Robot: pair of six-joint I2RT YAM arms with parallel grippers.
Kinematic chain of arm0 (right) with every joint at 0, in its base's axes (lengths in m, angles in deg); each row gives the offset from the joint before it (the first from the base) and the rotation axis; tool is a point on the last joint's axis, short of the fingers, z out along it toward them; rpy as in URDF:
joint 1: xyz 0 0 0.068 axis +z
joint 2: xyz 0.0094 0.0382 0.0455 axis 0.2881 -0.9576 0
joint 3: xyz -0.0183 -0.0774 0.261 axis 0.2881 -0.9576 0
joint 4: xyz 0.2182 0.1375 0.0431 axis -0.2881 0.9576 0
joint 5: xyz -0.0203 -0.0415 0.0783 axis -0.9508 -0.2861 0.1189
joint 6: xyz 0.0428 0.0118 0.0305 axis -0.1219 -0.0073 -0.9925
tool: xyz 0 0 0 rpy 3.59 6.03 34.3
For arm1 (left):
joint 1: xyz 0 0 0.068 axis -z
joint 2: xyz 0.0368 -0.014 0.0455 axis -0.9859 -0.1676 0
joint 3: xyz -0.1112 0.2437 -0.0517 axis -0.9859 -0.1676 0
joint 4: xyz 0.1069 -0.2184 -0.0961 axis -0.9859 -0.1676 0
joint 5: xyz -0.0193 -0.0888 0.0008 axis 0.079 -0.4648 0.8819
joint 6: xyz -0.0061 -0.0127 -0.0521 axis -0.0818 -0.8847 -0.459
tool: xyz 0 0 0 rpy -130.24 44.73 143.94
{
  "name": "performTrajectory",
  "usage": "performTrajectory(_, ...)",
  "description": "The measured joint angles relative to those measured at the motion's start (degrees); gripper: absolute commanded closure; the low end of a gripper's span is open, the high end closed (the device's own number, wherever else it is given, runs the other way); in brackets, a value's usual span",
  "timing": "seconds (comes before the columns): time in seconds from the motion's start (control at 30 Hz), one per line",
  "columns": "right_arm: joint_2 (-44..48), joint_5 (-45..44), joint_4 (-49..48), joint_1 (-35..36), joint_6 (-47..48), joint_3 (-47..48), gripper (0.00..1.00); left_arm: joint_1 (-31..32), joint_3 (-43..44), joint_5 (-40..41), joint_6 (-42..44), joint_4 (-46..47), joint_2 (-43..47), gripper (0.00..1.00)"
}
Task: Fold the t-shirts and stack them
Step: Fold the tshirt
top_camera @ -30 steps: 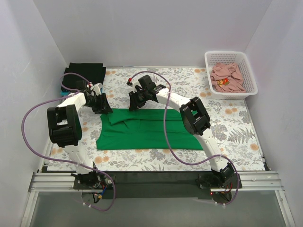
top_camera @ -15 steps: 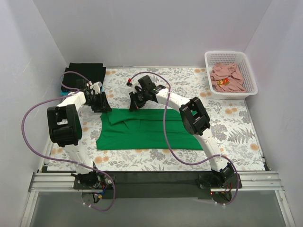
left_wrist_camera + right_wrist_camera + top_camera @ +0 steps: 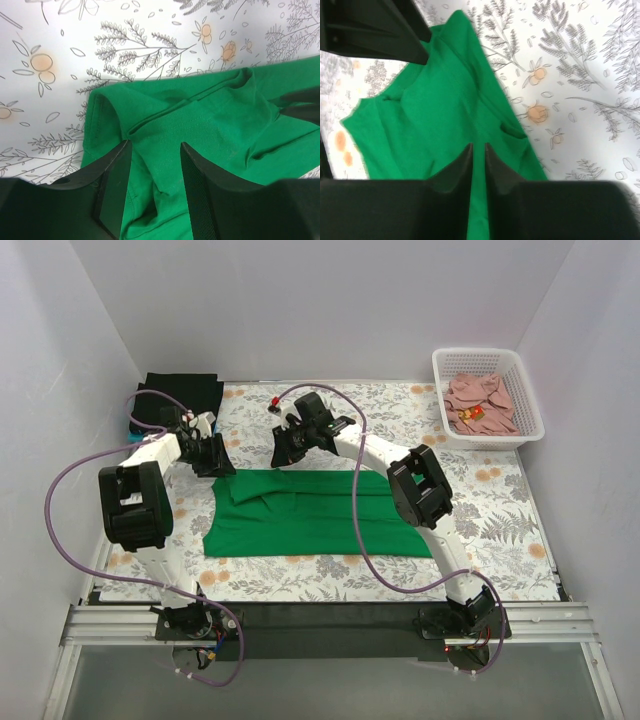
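A bright green t-shirt [image 3: 310, 512] lies spread on the flowered table, with a fold along its back left part. My left gripper [image 3: 218, 462] is at the shirt's back left corner. In the left wrist view it [image 3: 155, 145] stands open, and a ridge of green cloth [image 3: 210, 115] lies between its fingers. My right gripper [image 3: 283, 452] is at the shirt's back edge. In the right wrist view it [image 3: 478, 146] is shut, with the green t-shirt [image 3: 435, 125] below its tips. A black t-shirt [image 3: 180, 395] lies folded at the back left over a light blue one [image 3: 130, 427].
A white lattice basket [image 3: 487, 355] at the back right holds a crumpled dusty pink t-shirt [image 3: 480, 400]. White walls close in the left, back and right sides. Purple cables loop over both arms.
My right gripper has closed at the shirt's back edge and risen a little. The left gripper has stayed in place.
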Motion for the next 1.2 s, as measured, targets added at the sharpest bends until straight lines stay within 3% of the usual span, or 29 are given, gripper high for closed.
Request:
performTrajectory(0.07,0.09,-0.79,-0.48,0.02,-0.42,0.00,0.56,0.00,-0.68,0.00,0.00,-0.09,0.28,0.57)
performTrajectory(0.1,0.09,-1.42,-0.59,0.02,-0.37,0.00,0.37,0.00,-0.79,-0.02,0.00,-0.22,0.28,0.57)
performTrajectory(0.13,0.09,-2.27,-0.59,0.02,-0.92,0.00,0.33,0.00,-0.96,-0.02,-0.02,-0.20,0.28,0.57)
performTrajectory(0.47,-0.44,-6.03,-0.72,0.00,-1.33,0.00,0.42,-0.02,-1.16,-0.42,-0.20,-0.22,0.28,0.56)
performTrajectory(0.93,-4.42,-4.85,-1.14,0.00,-2.91,0.00,0.44,-0.02,-1.16,-0.42,-0.02,-1.05,0.35,0.56)
performTrajectory(1.2,-4.55,-3.52,-1.11,0.02,-3.37,0.00,0.53,-0.02,-1.25,-0.42,0.02,-1.38,0.50,0.56)
